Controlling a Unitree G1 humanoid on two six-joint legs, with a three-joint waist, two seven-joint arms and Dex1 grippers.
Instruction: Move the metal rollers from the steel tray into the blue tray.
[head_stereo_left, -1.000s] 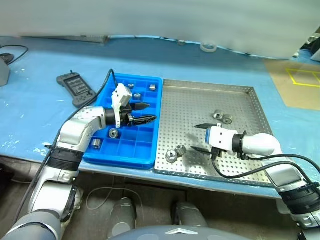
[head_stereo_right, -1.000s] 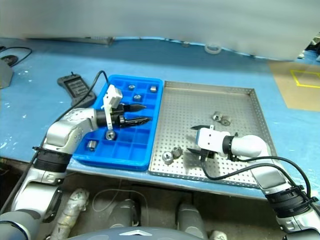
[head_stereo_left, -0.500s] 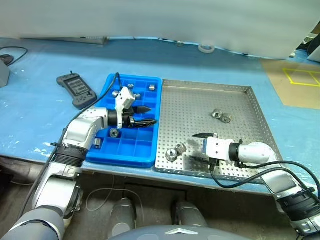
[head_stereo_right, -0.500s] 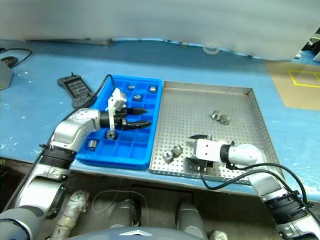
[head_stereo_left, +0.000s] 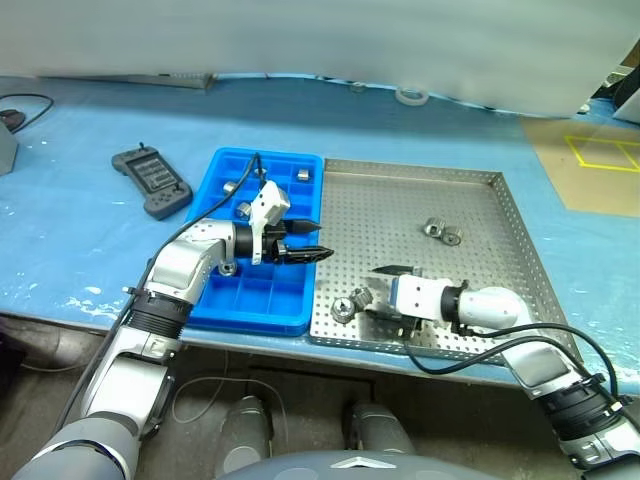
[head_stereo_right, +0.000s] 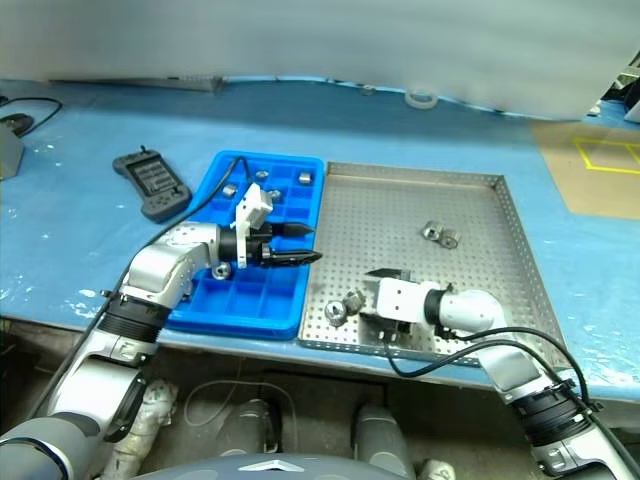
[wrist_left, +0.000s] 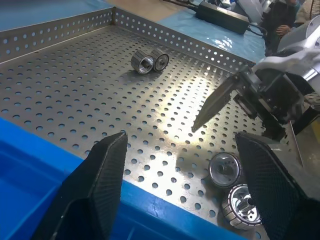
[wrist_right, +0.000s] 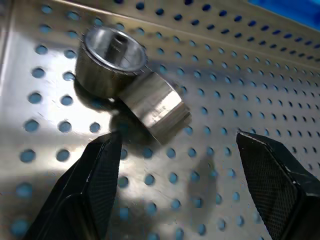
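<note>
The steel tray (head_stereo_left: 400, 200) lies right of the blue tray (head_stereo_left: 262, 295). Two metal rollers (head_stereo_left: 343, 309) (head_stereo_left: 361, 296) sit touching near its front left corner, one upright (wrist_right: 110, 60) and one on its side (wrist_right: 155, 107). Another pair (head_stereo_left: 434, 228) (head_stereo_left: 452, 237) lies further back. My right gripper (head_stereo_left: 372, 292) is low over the tray floor, open and empty, with the front pair just beyond its fingertips. My left gripper (head_stereo_left: 322, 241) hovers open and empty over the seam between the two trays. Several rollers (head_stereo_left: 304, 175) (head_stereo_left: 229, 187) (head_stereo_left: 228, 268) sit in blue compartments.
A dark grey handheld controller (head_stereo_left: 152, 181) lies left of the blue tray. A roll of tape (head_stereo_left: 412, 96) sits at the back. The table's front edge runs just below both trays. A brown board with yellow lines (head_stereo_left: 600, 160) is at the far right.
My right gripper has sunk and moved left toward the front pair of rollers. My left gripper has slid a little right, from over the blue tray to the trays' seam. Both stay open.
</note>
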